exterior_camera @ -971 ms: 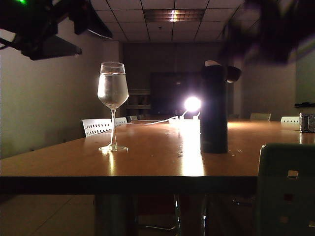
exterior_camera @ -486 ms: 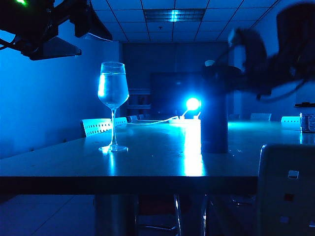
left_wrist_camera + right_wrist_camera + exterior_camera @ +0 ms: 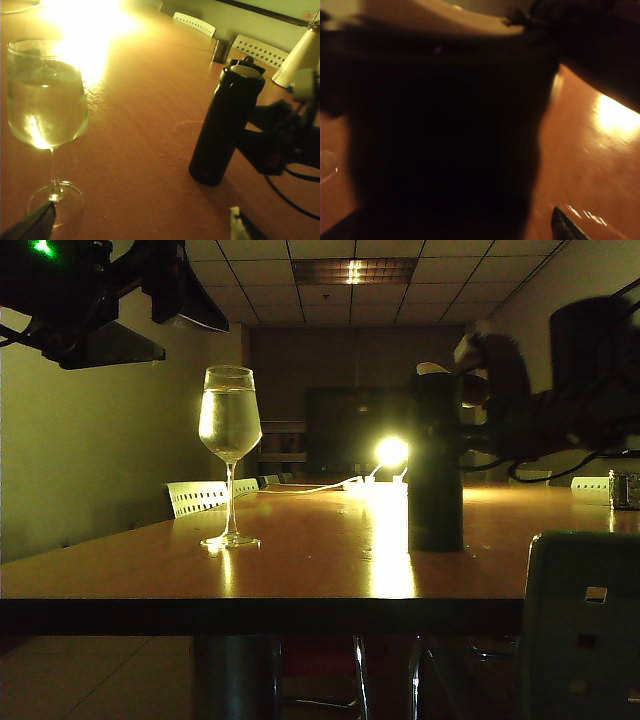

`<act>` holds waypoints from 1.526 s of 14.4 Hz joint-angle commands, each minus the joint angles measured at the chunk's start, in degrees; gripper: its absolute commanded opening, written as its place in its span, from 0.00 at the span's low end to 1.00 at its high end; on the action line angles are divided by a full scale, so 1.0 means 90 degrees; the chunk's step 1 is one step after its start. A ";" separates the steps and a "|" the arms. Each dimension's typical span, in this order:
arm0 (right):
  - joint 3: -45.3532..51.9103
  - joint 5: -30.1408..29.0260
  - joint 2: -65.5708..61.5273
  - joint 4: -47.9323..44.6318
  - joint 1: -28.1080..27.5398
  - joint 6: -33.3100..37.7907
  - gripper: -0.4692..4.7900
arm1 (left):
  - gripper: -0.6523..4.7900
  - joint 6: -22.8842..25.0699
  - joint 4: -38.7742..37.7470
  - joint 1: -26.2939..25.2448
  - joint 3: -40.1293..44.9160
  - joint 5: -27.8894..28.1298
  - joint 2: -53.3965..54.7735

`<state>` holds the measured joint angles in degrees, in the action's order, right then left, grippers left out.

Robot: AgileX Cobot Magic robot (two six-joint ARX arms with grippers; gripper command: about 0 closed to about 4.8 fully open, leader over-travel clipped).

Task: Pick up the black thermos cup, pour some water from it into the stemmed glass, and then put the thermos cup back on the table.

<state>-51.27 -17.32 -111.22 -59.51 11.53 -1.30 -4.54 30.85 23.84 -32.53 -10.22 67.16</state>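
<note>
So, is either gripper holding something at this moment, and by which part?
Nothing is held. The right gripper is open around the black thermos cup, not closed on it; the cup stands on the table. The left gripper hangs open above the stemmed glass.

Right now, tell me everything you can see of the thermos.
The thermos is a tall, dark, matte-looking cylinder with a flip lid open at its top. It stands upright on the table, to the right of the glass and apart from it. The right gripper is level with its upper part, open, with the thermos filling that wrist's view; whether it touches cannot be told. The contents are hidden.
</note>
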 commanded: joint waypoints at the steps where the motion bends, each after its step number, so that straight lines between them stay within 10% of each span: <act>1: -0.0372 -0.0095 -0.0260 -0.0131 0.0015 0.0053 1.00 | 1.00 0.0032 0.0046 0.0007 -0.0022 0.0066 -0.0007; 6: -0.0454 -0.0092 -0.0333 0.0121 0.0015 0.0170 1.00 | 1.00 0.0029 -0.0058 0.0007 -0.0019 0.0066 -0.0007; 10: -0.0452 -0.0095 -0.0330 0.0250 0.0015 0.0172 0.46 | 1.00 0.0027 -0.0063 0.0007 -0.0019 0.0066 -0.0007; 16: -0.0452 -0.0095 -0.0328 0.0194 0.0015 0.0170 0.30 | 1.00 0.0029 -0.0063 0.0005 -0.0019 0.0066 -0.0010; 22: -0.0464 -0.0095 0.0104 0.0056 0.0032 0.0265 0.41 | 1.00 0.0338 -0.0087 -0.0046 -0.0022 0.0364 -0.0107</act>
<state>-54.87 -18.11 -112.36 -55.31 11.68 0.71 -1.93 29.71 23.68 -32.53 -7.60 66.92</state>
